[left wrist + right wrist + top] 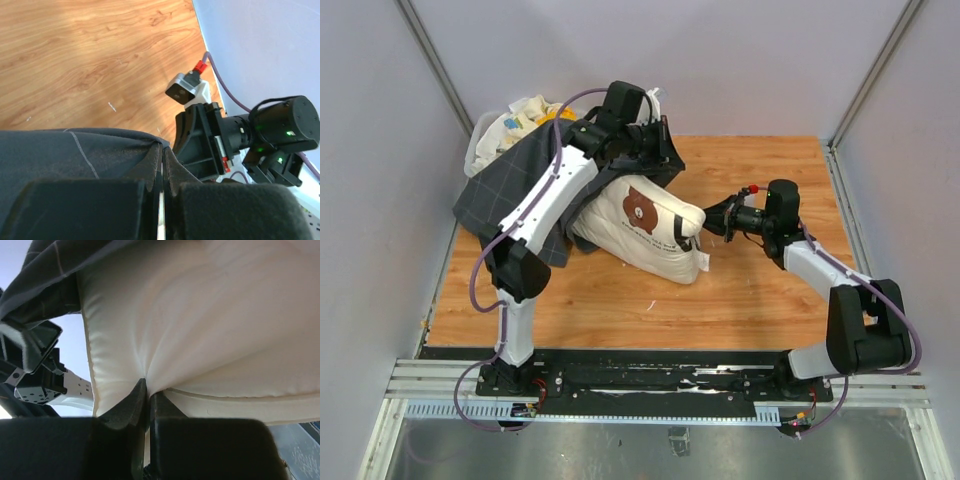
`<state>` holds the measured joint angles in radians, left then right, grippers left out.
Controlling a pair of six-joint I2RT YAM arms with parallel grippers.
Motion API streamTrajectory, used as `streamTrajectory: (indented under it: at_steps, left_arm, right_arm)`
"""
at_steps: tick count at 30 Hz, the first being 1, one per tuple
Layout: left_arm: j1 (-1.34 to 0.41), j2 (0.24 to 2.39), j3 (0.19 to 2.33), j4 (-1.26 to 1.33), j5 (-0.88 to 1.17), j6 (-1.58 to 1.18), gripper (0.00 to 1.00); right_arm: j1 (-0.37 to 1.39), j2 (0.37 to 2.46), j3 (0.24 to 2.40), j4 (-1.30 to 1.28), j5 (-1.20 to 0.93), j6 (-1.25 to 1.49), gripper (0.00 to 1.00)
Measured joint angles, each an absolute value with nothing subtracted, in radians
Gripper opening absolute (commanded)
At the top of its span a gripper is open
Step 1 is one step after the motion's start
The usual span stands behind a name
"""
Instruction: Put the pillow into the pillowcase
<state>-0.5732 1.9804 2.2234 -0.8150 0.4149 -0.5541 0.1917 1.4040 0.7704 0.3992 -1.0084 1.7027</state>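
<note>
Your left gripper (162,165) is clamped tight on an edge of the pillowcase (515,180) — in its wrist view the dark cloth, with one thin pale line across it, is pinched flat between the two pads with no gap. From above, that gripper sits raised over the far side of the wooden table (760,290), holding the edge up just above the pillow (650,225). The rest of the pillowcase drapes down to the left, under and beside the left arm. It reaches toward the bin (480,150) of white and yellow cloths in the far left corner.

Your right gripper (145,390) is closed too, nipping a fold of the pillow at its seamed edge — the cream fabric puckers where the pads meet. The pillow lies near the middle of the table, its brown bear print facing up. Its right end points at the right gripper and its far left end is tucked beneath the lifted dark cloth. You cannot tell from these views how far that end sits inside the opening.
</note>
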Motion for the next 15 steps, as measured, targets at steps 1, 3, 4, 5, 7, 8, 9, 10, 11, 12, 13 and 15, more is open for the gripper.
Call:
streamTrajectory:
  at_steps: [1, 3, 4, 5, 7, 8, 9, 10, 11, 12, 13, 15]
  left_arm:
    - [-0.571, 2.005, 2.231, -0.803, 0.425, -0.556, 0.0]
    - [-0.569, 2.046, 2.237, -0.78, 0.437, -0.558, 0.0]
    - [-0.569, 2.056, 2.238, -0.772, 0.442, -0.558, 0.0]
    - [-0.569, 2.075, 2.238, -0.767, 0.443, -0.558, 0.03]
    - [-0.569, 2.095, 2.238, -0.757, 0.444, -0.557, 0.17]
    - [-0.569, 2.1, 2.238, -0.756, 0.442, -0.551, 0.22]
    - [-0.569, 2.101, 2.238, -0.756, 0.437, -0.546, 0.26]
    - [-0.569, 2.101, 2.24, -0.756, 0.428, -0.539, 0.31]
    - [-0.569, 2.1, 2.246, -0.757, 0.419, -0.53, 0.32]
    - [-0.569, 2.096, 2.254, -0.754, 0.402, -0.522, 0.33]
    - [-0.569, 2.087, 2.256, -0.752, 0.384, -0.512, 0.33]
    - [-0.57, 2.06, 2.255, -0.755, 0.34, -0.491, 0.34]
  right_arm:
    - [0.176, 1.412, 0.767, 0.408, -1.007, 1.705, 0.01]
    - [0.151, 1.426, 0.766, 0.421, -1.003, 1.705, 0.01]
    - [0.139, 1.433, 0.765, 0.425, -1.003, 1.704, 0.01]
    - [0.126, 1.444, 0.76, 0.431, -1.002, 1.702, 0.01]
    - [0.093, 1.46, 0.757, 0.432, -1.003, 1.699, 0.01]
    - [0.078, 1.472, 0.757, 0.434, -1.002, 1.695, 0.01]
    - [0.066, 1.482, 0.757, 0.435, -1.002, 1.692, 0.01]
    - [0.049, 1.496, 0.759, 0.432, -1.0, 1.679, 0.01]
    - [0.036, 1.508, 0.764, 0.422, -0.999, 1.667, 0.01]
    - [0.033, 1.52, 0.773, 0.411, -0.998, 1.652, 0.01]
    - [0.022, 1.53, 0.782, 0.4, -0.994, 1.638, 0.01]
    - [0.016, 1.551, 0.808, 0.373, -0.994, 1.61, 0.01]
